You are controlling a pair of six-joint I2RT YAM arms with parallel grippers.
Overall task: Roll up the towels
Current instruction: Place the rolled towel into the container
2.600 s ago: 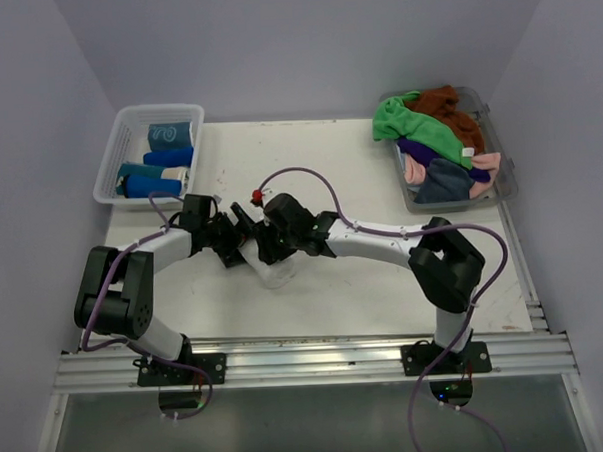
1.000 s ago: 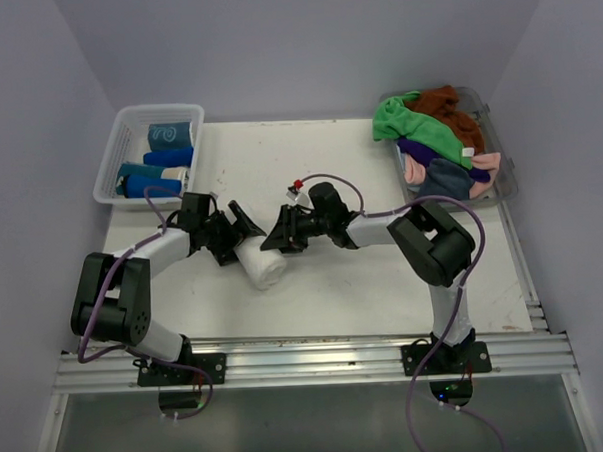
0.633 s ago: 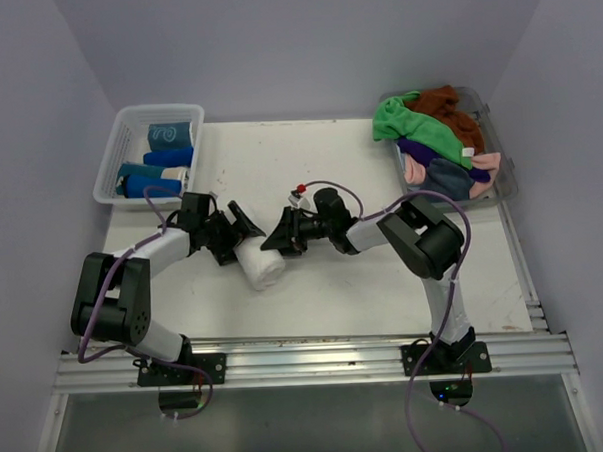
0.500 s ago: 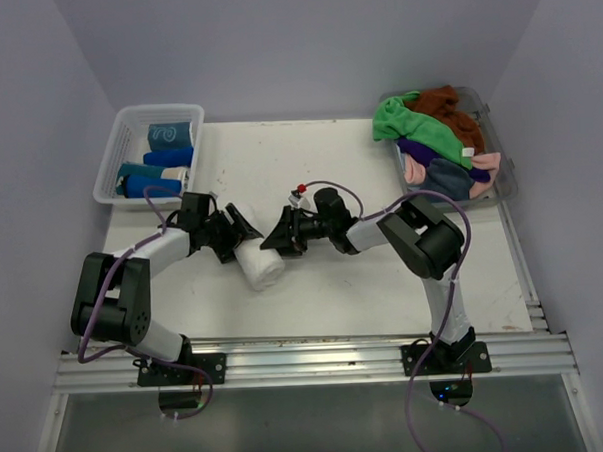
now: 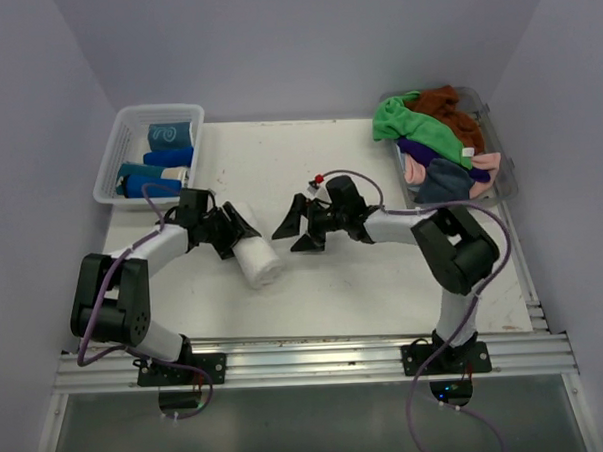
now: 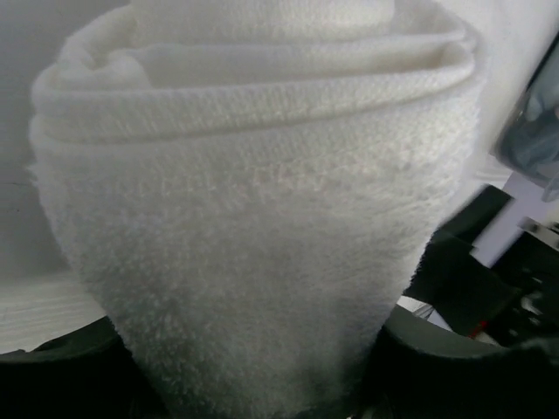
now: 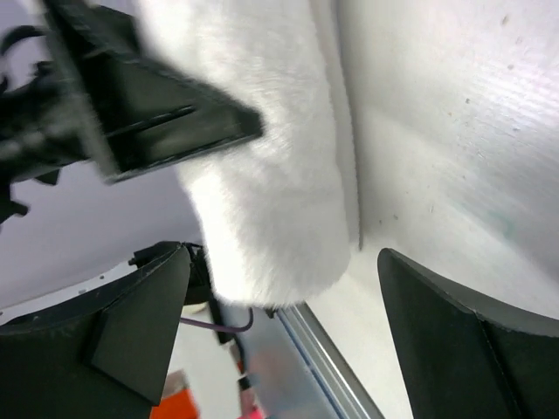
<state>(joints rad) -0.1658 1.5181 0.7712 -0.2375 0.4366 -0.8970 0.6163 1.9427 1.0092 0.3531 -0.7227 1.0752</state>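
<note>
Risk: the white rolled terry-cloth towel could come undone, b/c only its middle is held & nothing presses on its outer edge. It might also slip out if lifted fast. L gripper jaws pinch the roll's middle. R gripper jaws are spread wide & empty, w/ the roll ahead of them, not touching. The roll lies flat. Its long way runs across the L jaws, one free end pointing near & right.
</note>
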